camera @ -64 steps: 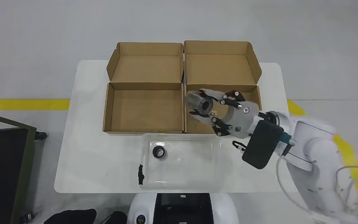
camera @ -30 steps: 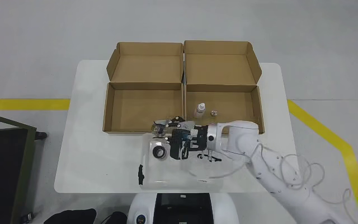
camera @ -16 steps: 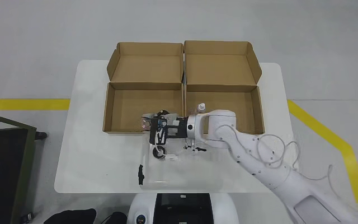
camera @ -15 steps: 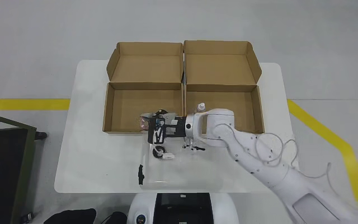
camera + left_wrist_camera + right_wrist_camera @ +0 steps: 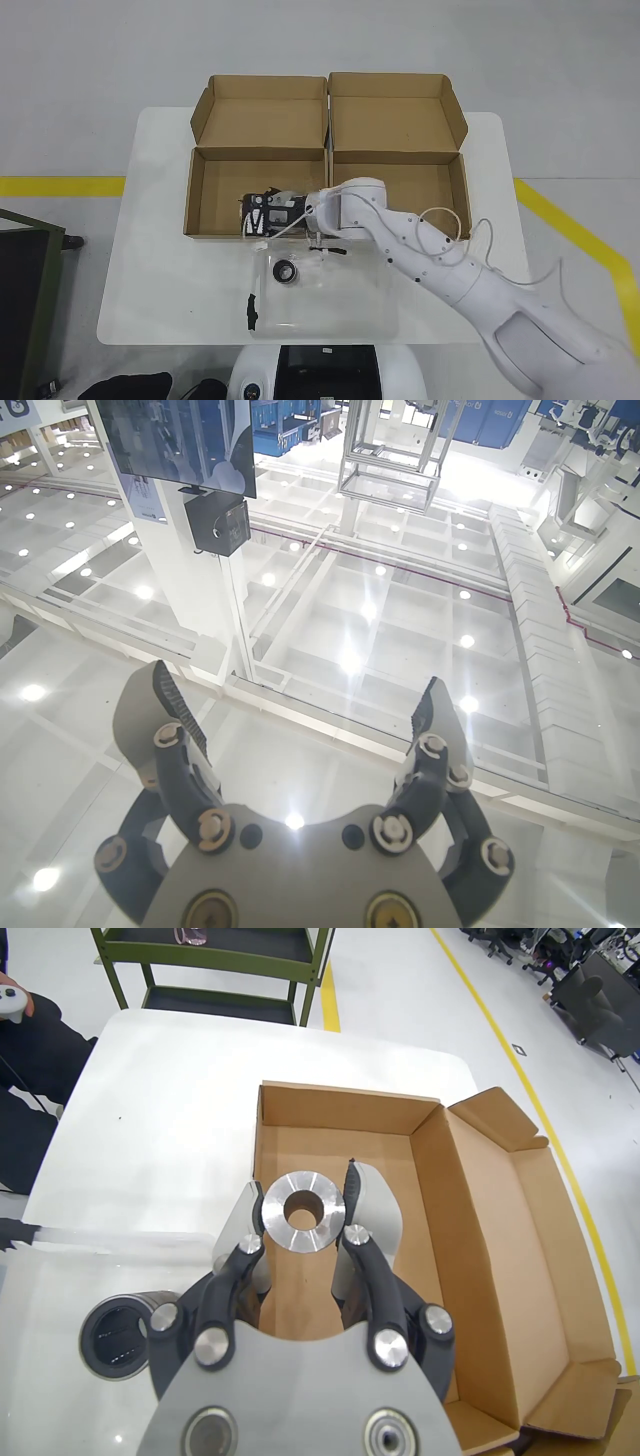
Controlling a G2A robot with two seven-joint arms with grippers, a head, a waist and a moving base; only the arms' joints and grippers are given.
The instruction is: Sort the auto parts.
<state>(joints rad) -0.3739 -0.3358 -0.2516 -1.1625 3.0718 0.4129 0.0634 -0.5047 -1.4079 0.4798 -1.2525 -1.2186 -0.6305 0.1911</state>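
Right wrist view: right gripper (image 5: 303,1185) clamped on a metal ring (image 5: 280,1224), held over the floor of an open cardboard box (image 5: 475,1238). Black bearing (image 5: 117,1335) lies in clear tray (image 5: 55,1278) alongside.

The right gripper (image 5: 303,1195) is clamped on a metal ring (image 5: 278,1214) (a flat silver disc with a round centre hole), with one finger pad on each side of its rim. The ring hangs over the floor of an open cardboard box (image 5: 475,1228), near the wall that adjoins the clear tray (image 5: 50,1273). A cylindrical bearing (image 5: 114,1335) lies in that tray. Box and tray rest on the white table (image 5: 165,1118).
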